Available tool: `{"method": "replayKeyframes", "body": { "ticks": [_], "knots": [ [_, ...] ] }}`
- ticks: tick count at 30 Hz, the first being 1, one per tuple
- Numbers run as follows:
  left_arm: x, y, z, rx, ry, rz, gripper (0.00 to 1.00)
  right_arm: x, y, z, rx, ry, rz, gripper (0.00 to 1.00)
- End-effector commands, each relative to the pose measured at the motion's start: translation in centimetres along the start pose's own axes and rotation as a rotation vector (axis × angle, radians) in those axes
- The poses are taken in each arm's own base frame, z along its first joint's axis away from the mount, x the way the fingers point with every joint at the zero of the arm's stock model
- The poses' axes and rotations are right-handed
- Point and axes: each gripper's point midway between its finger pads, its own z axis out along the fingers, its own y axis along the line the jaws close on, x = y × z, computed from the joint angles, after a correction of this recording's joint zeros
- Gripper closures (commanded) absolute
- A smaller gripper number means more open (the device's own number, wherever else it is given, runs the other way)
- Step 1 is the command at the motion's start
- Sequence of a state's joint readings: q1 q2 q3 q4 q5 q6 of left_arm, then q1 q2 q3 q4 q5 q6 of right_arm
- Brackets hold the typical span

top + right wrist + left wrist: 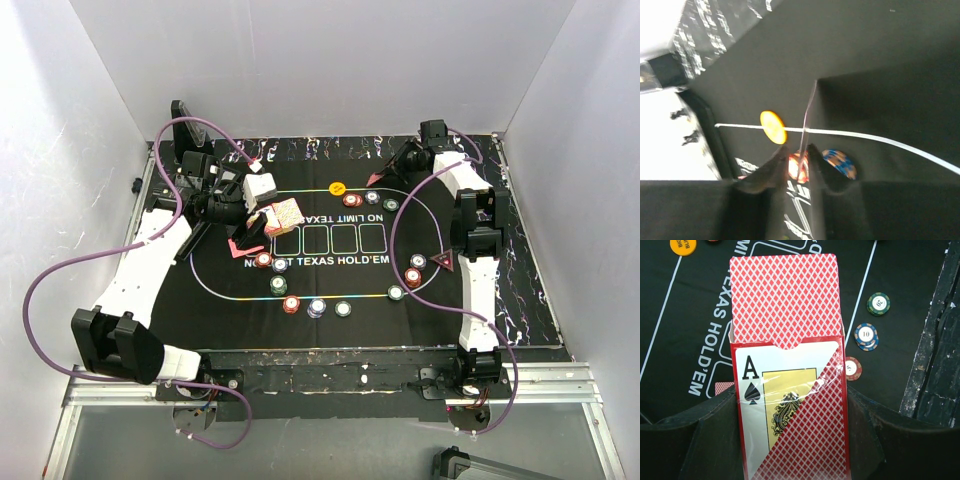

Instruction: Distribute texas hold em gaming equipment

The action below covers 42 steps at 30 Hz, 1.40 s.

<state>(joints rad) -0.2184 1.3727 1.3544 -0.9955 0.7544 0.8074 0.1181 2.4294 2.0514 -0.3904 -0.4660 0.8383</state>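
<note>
left pincer (262,224) is clamped on a red card box (790,405), its flap open and an ace of spades printed on its face, hanging over the left end of the black printed mat (340,280). right pincer (799,152) hovers low over the mat's far edge. a thin card (809,115) stands edge-on between its tips, and i can't tell whether they pinch it or stand slack. one red-backed card (723,387) lies flat on the mat below the box. poker chips sit in small clusters around the mat's printed oval: a red chip (291,303), a blue-white chip (316,307) and a green chip (343,307) lie in a row along its near side, with more at its right end and far side. a dark-red triangle marker (442,262) lies at the mat's right end, and a yellow disc (337,187) by its far line.
</note>
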Motion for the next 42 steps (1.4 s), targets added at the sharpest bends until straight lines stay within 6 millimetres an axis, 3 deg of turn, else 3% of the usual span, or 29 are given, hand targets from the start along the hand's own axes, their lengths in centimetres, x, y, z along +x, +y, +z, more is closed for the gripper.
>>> {"method": "replayKeyframes", "body": {
  "ticks": [1, 4, 7, 13, 17, 20, 24, 27, 30, 33, 36, 39, 42],
  "knots": [
    [-1.9, -0.7, -1.2, -0.001, -0.065, 0.045, 1.0, -0.1, -2.0, -0.8, 0.134, -0.018, -0.028, 0.58],
    [-1.8, -0.9, -1.2, 0.002, -0.065, 0.044, 1.0, 0.0, -2.6, -1.3, 0.175, -0.024, -0.039, 0.38],
    [-1.7, -1.1, -1.2, 0.008, -0.065, 0.043, 1.0, 0.0, -2.8, -2.0, 0.21, -0.034, -0.045, 0.26],
    [-1.3, -1.2, -1.0, 0.01, -0.056, 0.043, 1.0, -1.4, -1.9, -6.0, 0.304, -0.118, -0.091, 0.18],
    [-1.3, -1.3, -1.2, 0.007, -0.06, 0.053, 1.0, -1.5, 1.0, -9.3, 0.252, -0.18, -0.118, 0.17],
    [-1.2, -1.4, -1.2, 0.009, -0.056, 0.056, 1.0, 0.2, 4.9, -11.9, 0.125, -0.184, -0.141, 0.15],
    [-1.1, -1.5, -1.2, 0.013, -0.057, 0.058, 1.0, 6.5, 11.4, -14.5, -0.108, -0.081, -0.244, 0.13],
    [-1.0, -1.6, -1.1, 0.018, -0.059, 0.049, 1.0, 13.7, 16.3, -16.5, -0.279, 0.073, -0.37, 0.12],
    [-1.0, -1.7, -1.1, 0.018, -0.062, 0.053, 1.0, 20.3, 19.1, -18.2, -0.411, 0.205, -0.471, 0.11],
    [-1.1, -1.7, -1.2, 0.012, -0.063, 0.058, 1.0, 25.1, 20.2, -18.6, -0.472, 0.31, -0.505, 0.11],
    [-1.4, -1.5, -1.3, 0.003, -0.067, 0.062, 1.0, 28.3, 20.5, -17.8, -0.481, 0.366, -0.517, 0.11],
    [-1.7, -1.2, -1.2, 0.002, -0.074, 0.06, 1.0, 31.1, 20.5, -16.7, -0.478, 0.443, -0.528, 0.1],
    [-2.0, -1.1, -1.1, 0.011, -0.078, 0.053, 1.0, 32.4, 20.5, -15.8, -0.477, 0.474, -0.525, 0.1]
  ]
}}
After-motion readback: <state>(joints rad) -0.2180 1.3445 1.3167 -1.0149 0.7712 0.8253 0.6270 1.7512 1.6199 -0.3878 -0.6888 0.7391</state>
